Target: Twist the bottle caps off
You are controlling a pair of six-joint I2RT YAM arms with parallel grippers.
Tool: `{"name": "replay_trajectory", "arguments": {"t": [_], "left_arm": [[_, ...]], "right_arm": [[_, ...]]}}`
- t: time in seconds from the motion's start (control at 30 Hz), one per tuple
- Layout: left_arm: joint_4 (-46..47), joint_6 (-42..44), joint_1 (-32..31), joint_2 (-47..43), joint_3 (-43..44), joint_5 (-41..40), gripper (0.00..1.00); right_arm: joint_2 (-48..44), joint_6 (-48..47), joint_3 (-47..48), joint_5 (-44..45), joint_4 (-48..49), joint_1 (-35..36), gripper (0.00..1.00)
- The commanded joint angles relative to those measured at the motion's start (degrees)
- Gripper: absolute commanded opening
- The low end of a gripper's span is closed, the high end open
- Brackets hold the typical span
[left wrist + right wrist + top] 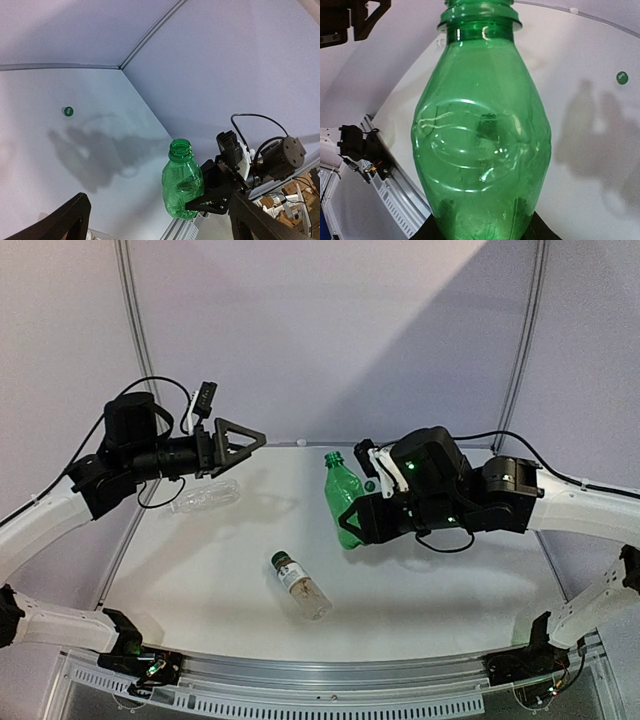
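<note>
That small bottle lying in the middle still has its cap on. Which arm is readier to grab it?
Left, probably. The left fingers are open and empty; the right fingers are shut on the green bottle and would have to set it down first. The labelled bottle lies between them.

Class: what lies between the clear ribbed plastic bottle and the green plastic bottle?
Only bare white table separates the clear ribbed plastic bottle and green plastic bottle, shown in top view.
</note>
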Motion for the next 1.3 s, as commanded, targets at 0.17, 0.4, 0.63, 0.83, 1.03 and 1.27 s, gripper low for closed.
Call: {"name": "replay_trajectory", "arguments": {"t": [0.17, 0.4, 0.63, 0.83, 1.03, 1.27], "left_arm": [[14.59, 3.35, 2.62, -1.96, -4.98, 14.52, 0.99], [21.93, 1.70, 2.62, 3.82, -2.76, 27.36, 0.96], [21.60, 2.61, 1.65, 10.06, 2.38, 32.44, 0.91], [21.79, 2.77, -0.93, 14.18, 5.89, 32.98, 0.79], [21.28, 3.36, -2.15, 16.07, 7.37, 33.80, 0.68], [15.93, 7.17, -3.52, 17.39, 8.69, 33.51, 0.53]], "right_arm": [[-3.95, -0.19, -3.45, -8.88, 12.27, 0.09, 0.00], [-3.32, -1.76, -3.02, -17.28, 18.05, 0.05, 0.00], [-2.09, -2.05, -2.42, -21.30, 19.22, 0.03, 0.00], [-0.81, -1.96, -1.35, -23.18, 18.57, 0.05, 0.00], [-0.03, -2.36, -0.55, -23.62, 17.91, 0.03, 0.00], [0.35, -2.70, -0.09, -23.63, 17.31, 0.05, 0.00]]}}
